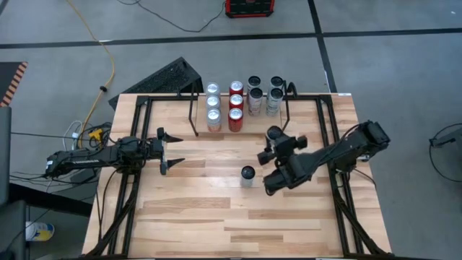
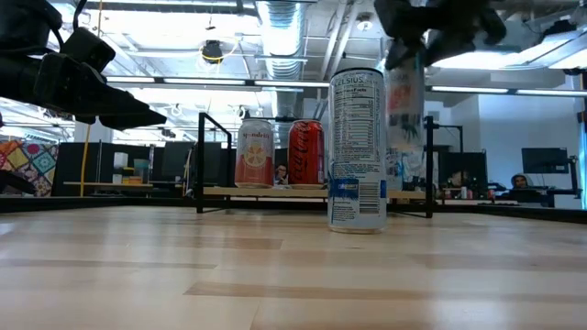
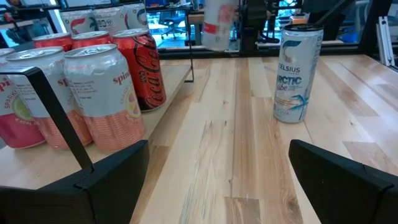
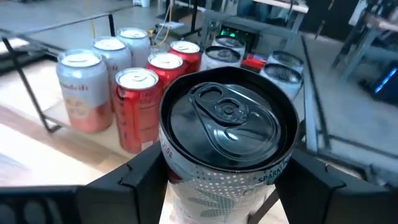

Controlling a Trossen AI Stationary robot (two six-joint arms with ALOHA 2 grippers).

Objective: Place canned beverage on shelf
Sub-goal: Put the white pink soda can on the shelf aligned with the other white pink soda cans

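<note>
Across the desk (image 1: 216,217), largest first: the shelf (image 1: 193,115) sits far centre, with rows of cans on it and the right-hand end looking the least packed.

Left gripper (image 1: 164,150) hangs over the left side, fingers spread, holding nothing.

Right gripper (image 1: 275,137) is right of centre, just near of the shelf. It pinches the held can (image 4: 227,118) by its sidewall, one finger on each side.

- Held can: lifted off the desk, upright, long axis vertical, black lid and pull tab up.
- Second can (image 1: 247,174): stands free on the desk, near-left of the gripper, also upright, ungripped.

Handling, my read:
- Thin aluminium wall, smooth printed skin, so it's slippery and dents if over-squeezed.
- Probably full, so fairly heavy and top-stable only when vertical.
- Mid-body grip across the diameter is the right hold.
- Keep the axis vertical going in, and watch the rod uprights.
</note>
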